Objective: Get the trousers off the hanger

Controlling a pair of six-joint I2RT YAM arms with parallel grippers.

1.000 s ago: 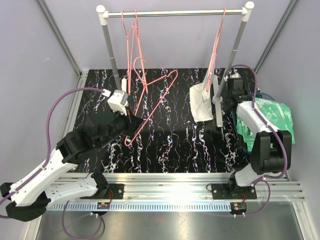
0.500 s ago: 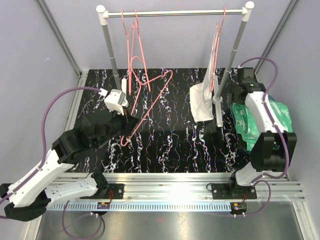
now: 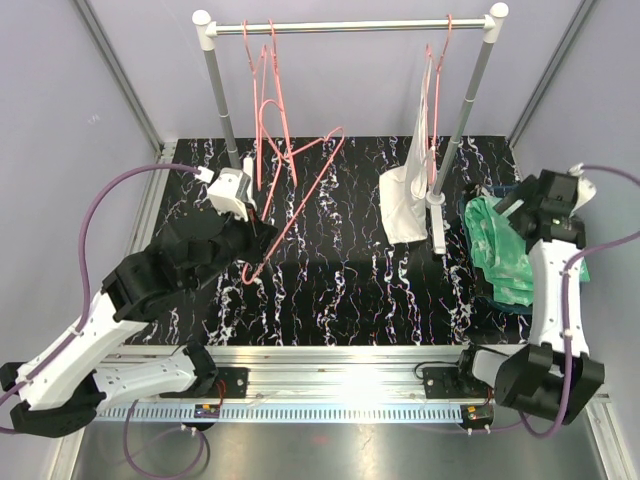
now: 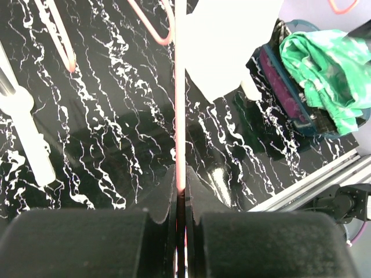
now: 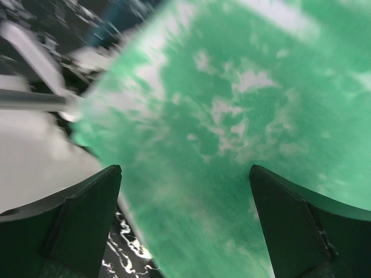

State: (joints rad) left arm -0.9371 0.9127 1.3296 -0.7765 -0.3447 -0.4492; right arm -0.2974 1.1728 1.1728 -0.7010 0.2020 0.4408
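My left gripper is shut on the lower wire of a bare pink hanger, which slants up over the mat; in the left wrist view the wire runs straight out from between the closed jaws. The green-and-white tie-dye trousers lie crumpled on a pile at the right edge, on top of a magenta pair. Just above the green trousers my right gripper hangs wide open and holds nothing. A black marbled cloth shows in the pile.
A clothes rail on two posts crosses the back. Two more bare pink hangers hang at its left end. A white cloth hangs from a hanger beside the right post. A dark bin holds the pile.
My right gripper has opened and swung from beside the right post out to the right, over the green trousers. The left gripper has lifted the hanger slightly toward the back.
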